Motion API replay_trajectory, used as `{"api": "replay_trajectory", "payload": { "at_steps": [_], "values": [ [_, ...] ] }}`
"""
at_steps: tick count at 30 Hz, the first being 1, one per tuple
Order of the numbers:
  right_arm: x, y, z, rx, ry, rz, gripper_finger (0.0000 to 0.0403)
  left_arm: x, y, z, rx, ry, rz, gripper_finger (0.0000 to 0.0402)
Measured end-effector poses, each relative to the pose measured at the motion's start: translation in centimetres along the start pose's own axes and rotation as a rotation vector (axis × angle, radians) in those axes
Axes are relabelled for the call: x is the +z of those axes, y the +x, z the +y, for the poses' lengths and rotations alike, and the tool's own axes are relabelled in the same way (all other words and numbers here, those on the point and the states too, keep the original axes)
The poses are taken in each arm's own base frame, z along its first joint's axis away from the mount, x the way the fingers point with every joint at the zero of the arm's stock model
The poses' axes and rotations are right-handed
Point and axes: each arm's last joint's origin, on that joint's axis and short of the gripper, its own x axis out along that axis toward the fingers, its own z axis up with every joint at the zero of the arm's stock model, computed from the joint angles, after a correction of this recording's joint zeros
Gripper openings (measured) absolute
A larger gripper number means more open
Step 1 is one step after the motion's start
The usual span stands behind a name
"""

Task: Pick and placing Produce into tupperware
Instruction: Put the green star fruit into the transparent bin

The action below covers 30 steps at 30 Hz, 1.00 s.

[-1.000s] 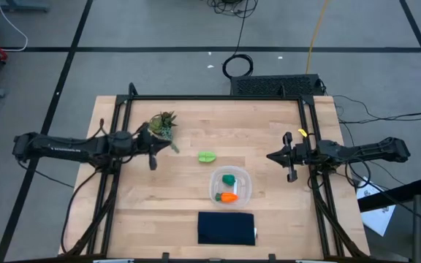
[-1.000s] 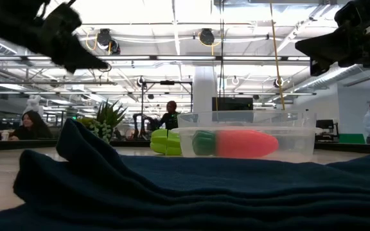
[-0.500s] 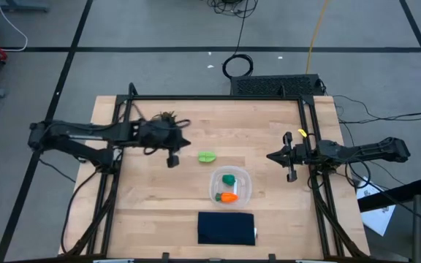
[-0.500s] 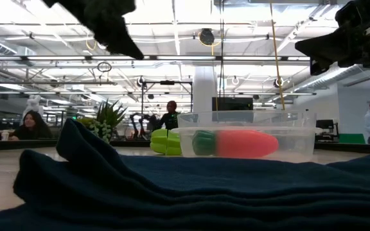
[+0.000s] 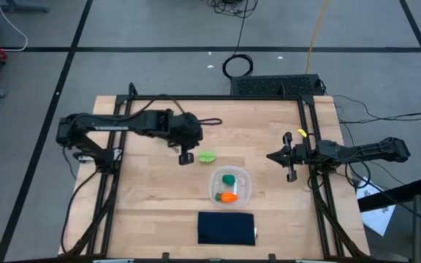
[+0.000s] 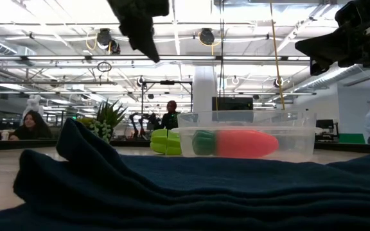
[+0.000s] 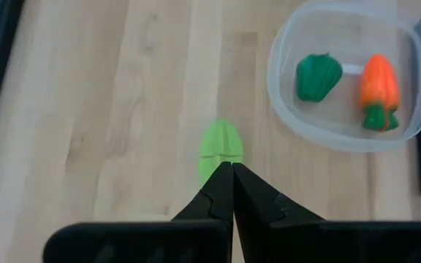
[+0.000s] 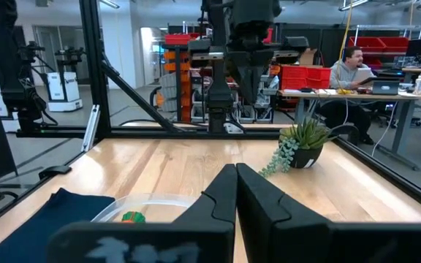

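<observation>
My left gripper [image 5: 188,155] [image 7: 232,166] is shut and points down at the table. It hangs well above the wood [image 6: 148,48], just left of the light lime-green piece [image 5: 207,156] [image 7: 221,145], which lies flat on the table. The clear tupperware [image 5: 245,176] [image 7: 283,45] stands right of and nearer than that piece. It holds the dark green lump [image 7: 318,76] and the orange carrot [image 7: 378,82]. My right gripper [image 5: 270,156] [image 8: 236,169] is shut and waits level over the table's right side.
A folded navy cloth [image 5: 226,227] lies by the near edge, in front of the tupperware. A leafy plant sprig [image 8: 302,142] stands at the far left; my left arm hides it in the high view. Black frame rails [image 5: 309,124] run along both table sides. People sit beyond the table.
My left arm has swung from the table's left side toward the right, over the plant sprig to the lime-green piece. Its gripper has tipped from level to pointing down. The produce, tupperware and cloth have stayed where they were.
</observation>
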Motion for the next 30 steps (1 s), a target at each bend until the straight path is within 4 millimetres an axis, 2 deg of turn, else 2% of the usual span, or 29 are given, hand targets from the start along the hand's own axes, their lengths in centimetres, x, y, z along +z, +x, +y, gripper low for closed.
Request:
{"api": "replay_trajectory", "payload": {
  "at_steps": [8, 16, 24, 27, 30],
  "values": [
    [0.0, 0.0, 0.0, 0.0, 0.0, 0.004, 0.0, 2.4, 1.8, 1.2, -0.047, 0.033, 0.018, 0.0002],
    [-0.1, 0.0, 0.0, 0.0, 0.019, 0.009, 0.0, 2.4, 5.0, 1.5, -0.048, 0.065, 0.096, 0.0009],
    [-0.1, 0.0, 0.0, 0.0, 0.018, 0.013, 0.0, 2.4, 6.2, 1.6, -0.044, 0.075, 0.104, 0.0011],
    [-0.2, 0.0, 0.0, 0.0, 0.02, 0.018, 0.0, 2.5, 6.2, 1.6, -0.044, 0.088, 0.096, 0.0031],
    [-0.2, 0.0, 0.0, 0.0, 0.025, 0.024, 0.0, 2.4, 6.2, 1.6, -0.046, 0.101, 0.1, 0.0075]
  ]
}}
